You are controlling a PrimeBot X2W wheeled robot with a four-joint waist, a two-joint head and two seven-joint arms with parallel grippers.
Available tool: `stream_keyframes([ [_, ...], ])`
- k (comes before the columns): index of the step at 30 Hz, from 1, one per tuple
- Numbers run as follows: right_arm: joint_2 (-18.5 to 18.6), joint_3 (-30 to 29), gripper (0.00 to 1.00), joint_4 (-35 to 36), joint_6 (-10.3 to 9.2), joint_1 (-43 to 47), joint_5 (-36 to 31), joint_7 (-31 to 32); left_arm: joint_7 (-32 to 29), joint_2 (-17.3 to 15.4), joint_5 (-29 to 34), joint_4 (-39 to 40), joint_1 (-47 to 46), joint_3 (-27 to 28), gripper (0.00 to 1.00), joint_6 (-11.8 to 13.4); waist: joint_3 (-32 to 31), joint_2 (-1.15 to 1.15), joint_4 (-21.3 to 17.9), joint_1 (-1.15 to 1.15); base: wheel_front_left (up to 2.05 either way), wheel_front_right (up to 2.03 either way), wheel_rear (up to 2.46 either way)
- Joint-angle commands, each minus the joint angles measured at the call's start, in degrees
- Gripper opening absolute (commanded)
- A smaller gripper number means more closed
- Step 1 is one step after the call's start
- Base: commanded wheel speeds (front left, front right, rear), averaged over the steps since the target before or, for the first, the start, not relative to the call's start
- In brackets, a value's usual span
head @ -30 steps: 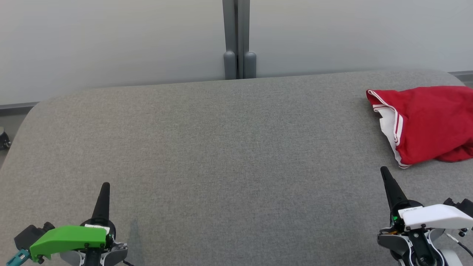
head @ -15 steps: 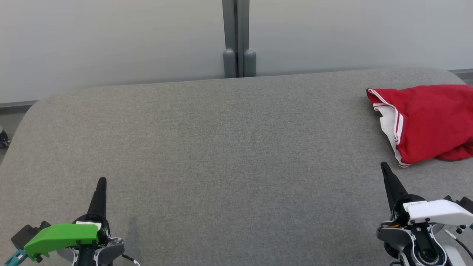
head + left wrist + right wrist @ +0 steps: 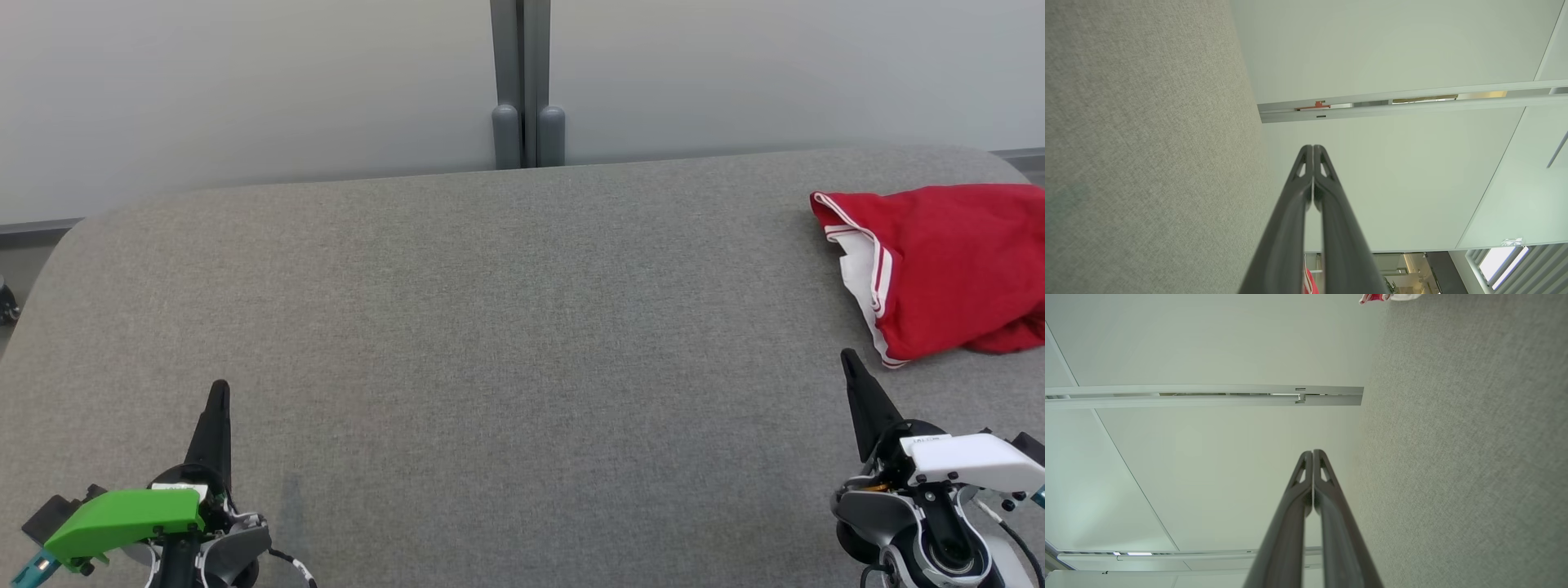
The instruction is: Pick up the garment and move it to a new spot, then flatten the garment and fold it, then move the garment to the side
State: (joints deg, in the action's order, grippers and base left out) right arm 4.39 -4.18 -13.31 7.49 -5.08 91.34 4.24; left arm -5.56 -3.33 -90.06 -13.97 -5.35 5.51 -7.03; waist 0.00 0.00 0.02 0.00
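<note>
We see a crumpled red, white-trimmed garment [image 3: 939, 269] on the rounded, woven grey bench [image 3: 490, 327]; our left claw [image 3: 219, 390] and right claw [image 3: 849, 359] are closed, empty.

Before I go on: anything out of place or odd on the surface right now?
Only the red garment with white striped trim: it lies bunched at the far right of the grey fabric surface, its edge turned back on white lining. Nothing looks spilled or damaged.

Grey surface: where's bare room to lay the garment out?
Bare: middle and left of the grey surface, between left gripper, right gripper and the wall post. Crowded: far right, where the red garment lies.
</note>
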Motion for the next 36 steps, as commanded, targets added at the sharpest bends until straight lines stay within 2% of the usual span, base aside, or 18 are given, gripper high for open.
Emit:
stream_keyframes([
  [1, 0.08, -0.15, 0.0, -0.31, 0.0, -0.96, 1.12, 0.33, -0.41, 0.01, -1.14, -0.03, -1.08, 0.47, 0.0, -0.35, 0.03, 0.0, 0.0, 0.0, 0.0, 0.0, 0.0],
  [7, 0.0, -0.36, 0.0, -0.8, 0.0, -1.45, 2.99, 0.81, -0.9, 0.28, -2.82, -0.14, -1.36, 1.02, 0.0, -0.74, 0.18, 0.0, -0.02, 0.0, 0.0, 0.0, 0.0],
  [36, -0.49, -0.99, 0.0, -0.8, 0.0, -1.31, 2.15, 1.29, -0.96, 0.34, -2.46, -0.12, -1.21, 1.09, 0.0, -0.72, 0.18, 0.0, -0.02, 0.0, 0.0, 0.0, 0.0],
])
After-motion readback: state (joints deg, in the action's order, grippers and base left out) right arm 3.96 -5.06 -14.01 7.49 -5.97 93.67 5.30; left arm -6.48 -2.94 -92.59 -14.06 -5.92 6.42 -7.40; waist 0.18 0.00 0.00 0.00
